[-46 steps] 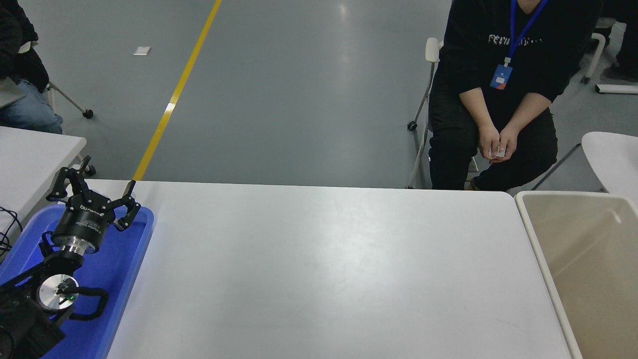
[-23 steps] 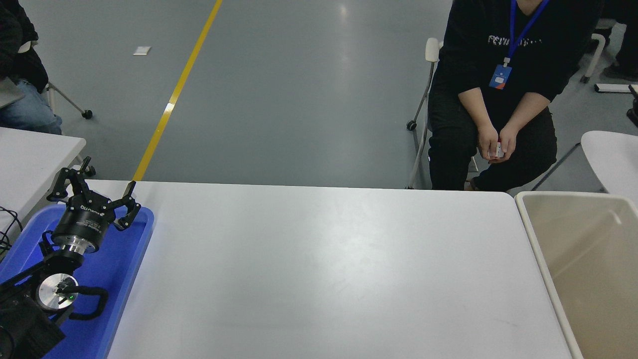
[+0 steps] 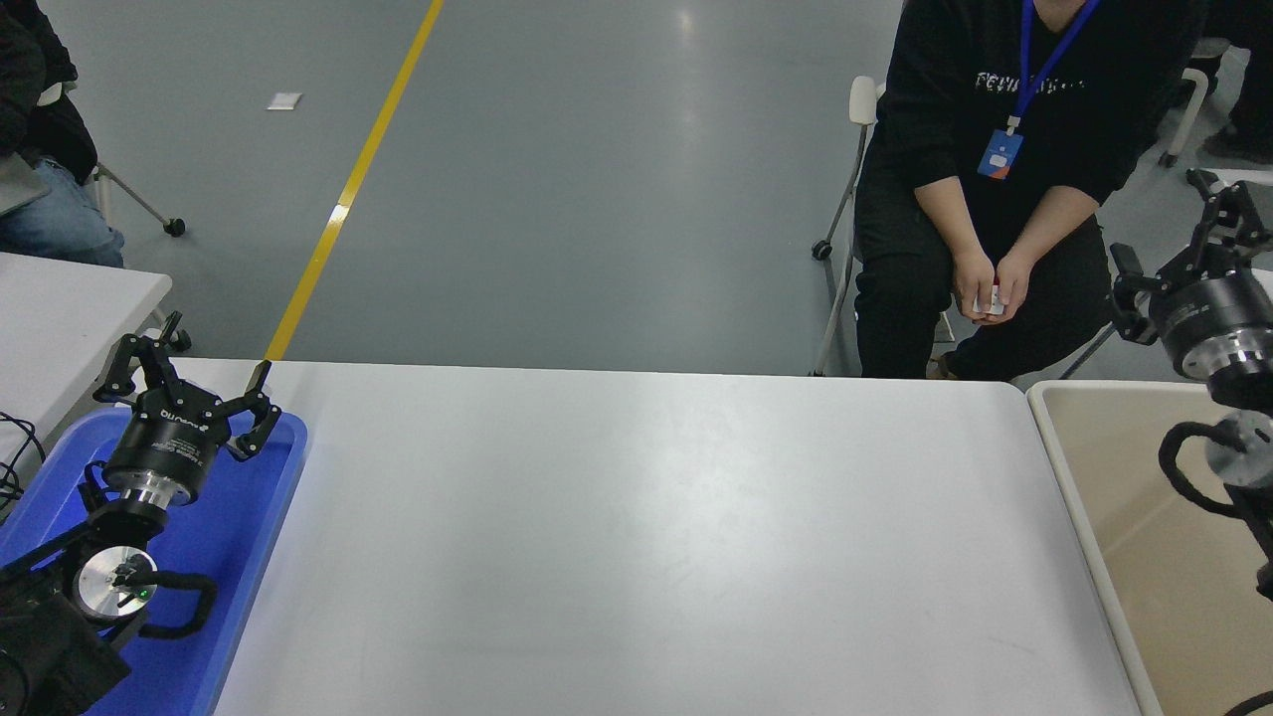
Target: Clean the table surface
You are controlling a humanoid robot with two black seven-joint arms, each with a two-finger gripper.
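Note:
The table surface [image 3: 646,517] is a wide white tabletop with nothing lying on it. My right gripper [image 3: 1180,227] comes in from the right edge, open and empty. It hangs above the far end of the beige bin, beyond the table's right edge. My left gripper [image 3: 191,366] is parked at the lower left, open and empty, above the far end of a blue tray [image 3: 249,517].
A beige plastic bin [image 3: 1094,467] stands against the table's right edge. A smaller white tabletop [image 3: 70,298] is at the left. A person in black [image 3: 995,169] sits beyond the far right corner, hands together. Another person [image 3: 40,199] sits at the far left.
My right arm has come into view from the right edge and now hangs over the beige bin. The left arm has not moved.

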